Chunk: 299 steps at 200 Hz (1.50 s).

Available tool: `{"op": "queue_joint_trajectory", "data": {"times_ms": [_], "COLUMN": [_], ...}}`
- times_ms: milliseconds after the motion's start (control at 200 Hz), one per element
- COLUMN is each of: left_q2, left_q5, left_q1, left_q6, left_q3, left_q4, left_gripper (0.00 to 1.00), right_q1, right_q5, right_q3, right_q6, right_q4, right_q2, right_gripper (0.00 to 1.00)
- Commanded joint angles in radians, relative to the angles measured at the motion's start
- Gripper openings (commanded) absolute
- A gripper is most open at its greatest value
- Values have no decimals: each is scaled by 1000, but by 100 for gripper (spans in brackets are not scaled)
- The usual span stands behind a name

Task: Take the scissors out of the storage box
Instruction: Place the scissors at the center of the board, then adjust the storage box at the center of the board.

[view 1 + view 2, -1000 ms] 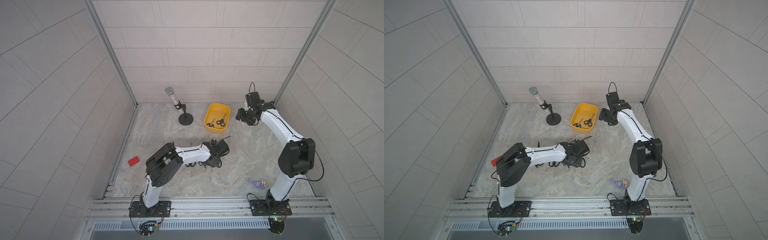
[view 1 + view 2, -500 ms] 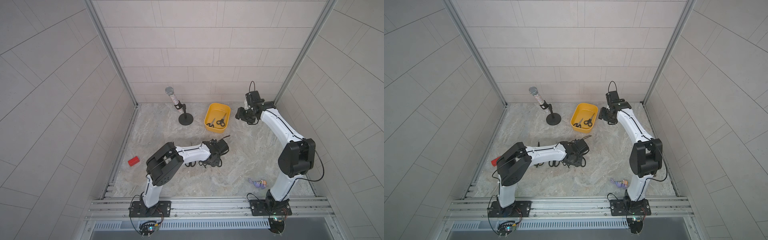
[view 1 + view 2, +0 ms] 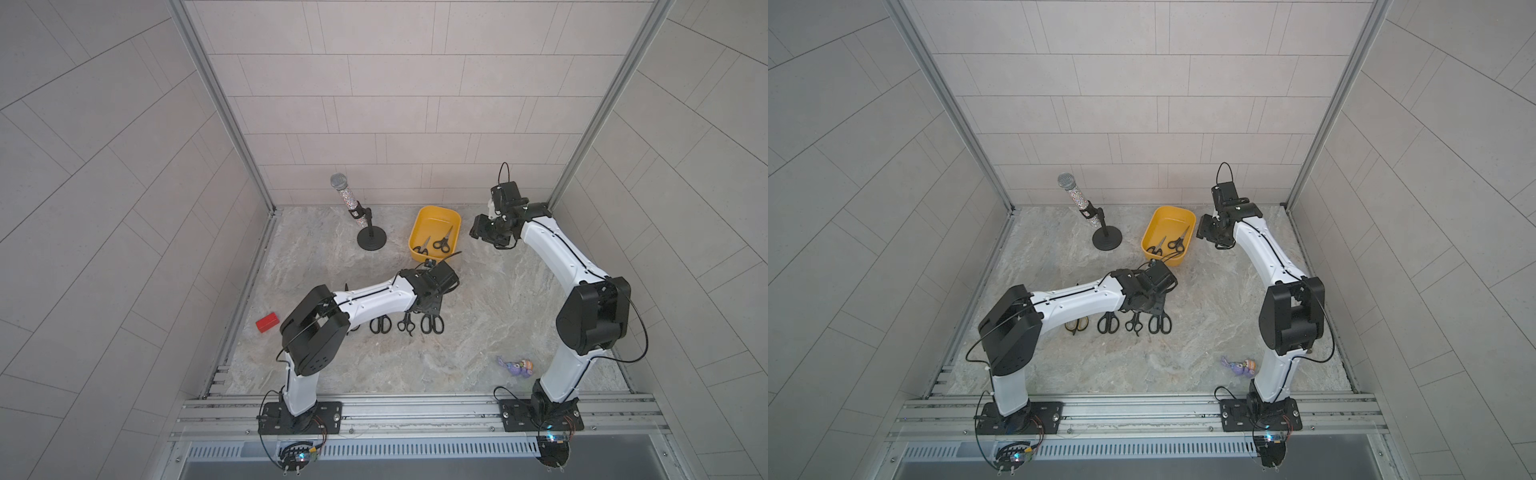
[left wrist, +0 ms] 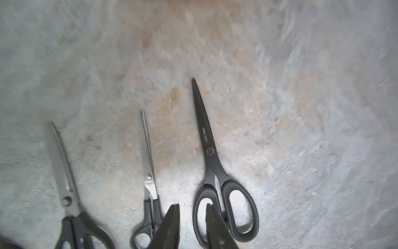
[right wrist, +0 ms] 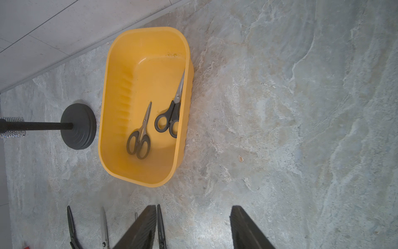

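Obs.: two pairs of the scissors lie in the shallow mustard-yellow plastic storage box (image 5: 114,107), upper centre of the right wrist view. One is a small grey-bladed pair with black loops (image 5: 140,138), flat on the tub floor. The other is a longer black-handled pair (image 5: 170,120) with its blade propped along the side wall. Four more pairs lie out in a row on the marbled grey desk (image 3: 498,316), lower centre in both top views; the matt all-dark pair (image 4: 209,151) is at the row's right end. Left hand (image 4: 191,205) hangs low over that pair's loops, fingers a little apart, nothing pinched that I can see. Right hand (image 5: 193,206) hovers beside the box, fingers spread wide, empty. Handling, my estimate: light, rigid steel and hard plastic, very thin where they lie flat, so fingertips must reach right down to the floor of the tub. Polished blades look slippery; the neck just behind the pivot, or across the loops, should hold better. The propped pair leaves little room for a finger on the wall side. The tub looks light and may slide if nudged.
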Motion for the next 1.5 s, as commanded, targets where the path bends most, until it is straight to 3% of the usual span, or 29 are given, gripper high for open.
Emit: {"op": "queue_joint_trajectory", "data": {"times_ms": [0,360,630,1041,1311,1491], "left_q2": [-22,161,310,439,455,475], "left_q5": [-38,-5,14,-8,-4,28], "left_q1": [54,227,250,256,263,265], "left_q6": [76,207,237,281,293,321], "left_q3": [92,408,615,814,826,842], "left_q4": [-62,-166,-246,-301,-297,-297], "left_gripper": [28,29,29,29,29,28], "right_q1": [22,60,64,68,68,68], "right_q5": [6,41,55,11,3,3], "right_q3": [31,229,339,364,356,350], "right_q6": [4,33,12,23,15,14], "right_q4": [-18,-84,-144,-136,-126,-125], "right_q2": [49,282,418,498,513,507], "right_gripper": [60,60,58,35,27,13]}}
